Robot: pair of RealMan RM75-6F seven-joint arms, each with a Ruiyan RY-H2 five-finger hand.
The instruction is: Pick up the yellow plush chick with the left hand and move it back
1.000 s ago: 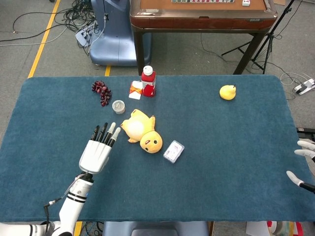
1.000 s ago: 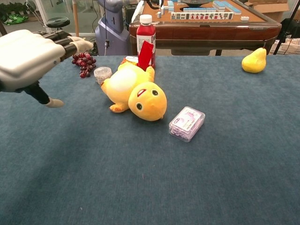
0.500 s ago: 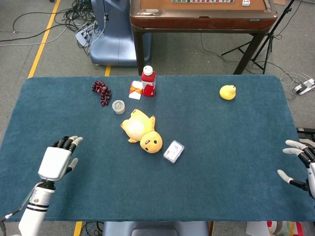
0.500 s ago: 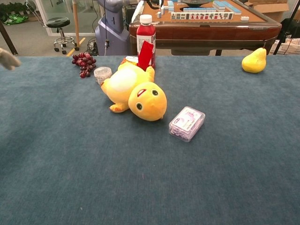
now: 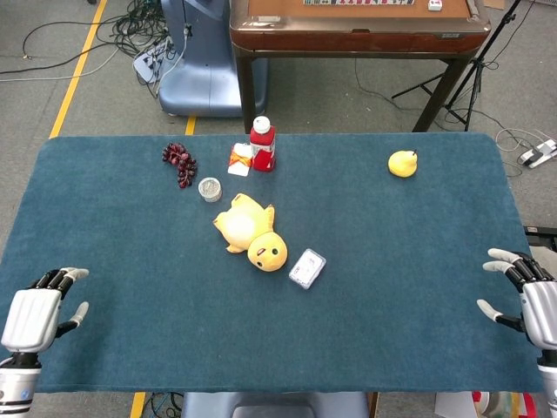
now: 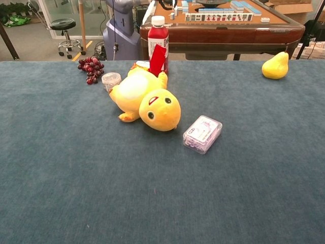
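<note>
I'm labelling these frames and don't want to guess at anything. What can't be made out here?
- Left hand: only in the head view, arm cut by the bottom edge; outside the chest view.
- Right hand: only in the head view, partly cut by the right edge.
- Chick: underside hidden against the table.
- Orange packet: chest view, mostly hidden behind chick and bottle.
- Clear box: print too small.

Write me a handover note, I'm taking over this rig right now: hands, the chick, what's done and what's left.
Left hand: at the near left table edge, holding nothing, fingers apart.
Right hand: at the near right edge, also holding nothing.
Yellow plush chick: lying on its back mid-table on the blue felt table, touched by neither hand, just in front of the red bottle.
Done: no grasp in place.
Left: reach, pick up with the left hand, move it back.
</note>
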